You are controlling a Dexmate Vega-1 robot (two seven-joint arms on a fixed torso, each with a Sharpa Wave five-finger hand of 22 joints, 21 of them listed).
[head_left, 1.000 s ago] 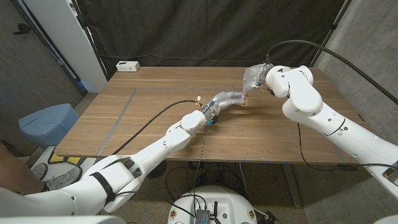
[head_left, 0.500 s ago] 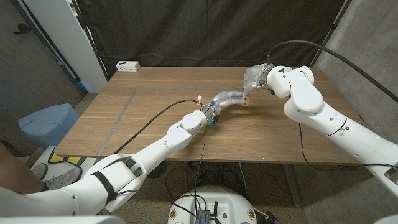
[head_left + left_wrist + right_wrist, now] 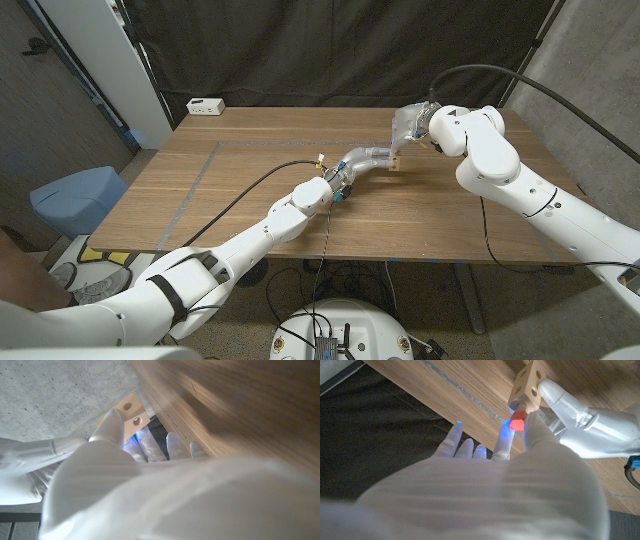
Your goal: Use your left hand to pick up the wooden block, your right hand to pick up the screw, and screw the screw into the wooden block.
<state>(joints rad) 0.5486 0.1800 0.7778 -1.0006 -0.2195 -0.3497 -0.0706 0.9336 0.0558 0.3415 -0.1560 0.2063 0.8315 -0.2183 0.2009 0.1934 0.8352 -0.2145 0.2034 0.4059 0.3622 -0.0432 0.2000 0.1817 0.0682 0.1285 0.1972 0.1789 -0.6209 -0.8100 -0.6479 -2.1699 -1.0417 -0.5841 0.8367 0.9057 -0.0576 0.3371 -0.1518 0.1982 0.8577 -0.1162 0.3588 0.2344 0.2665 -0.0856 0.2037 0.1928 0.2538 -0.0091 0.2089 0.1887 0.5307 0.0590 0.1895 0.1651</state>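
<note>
Two white robot hands meet over the far middle of the brown wooden table (image 3: 250,170). Left hand (image 3: 368,158) grips the small light wooden block with round holes (image 3: 395,162), fingers wrapped on it; block is held well clear of the tabletop. In the left wrist view the block (image 3: 128,414) sticks out past the left hand's fingers (image 3: 111,422), two holes visible on one face. Right hand (image 3: 410,123) sits just beside and above the block. In the right wrist view the right hand (image 3: 520,440) pinches the red-headed screw (image 3: 518,419) between thumb and a finger, other fingers spread out, tips glowing blue. Screw head stands a little off the block (image 3: 527,385) at one face, right next to a hole; a short piece of shank shows, but how deep it is in cannot be told. Left hand (image 3: 585,425) holds the block from the opposite side in that view. White power strip (image 3: 205,105) lies at the far left corner of the table, well apart from both hands. Blue bin (image 3: 75,200) stands on the floor left of the table.
</note>
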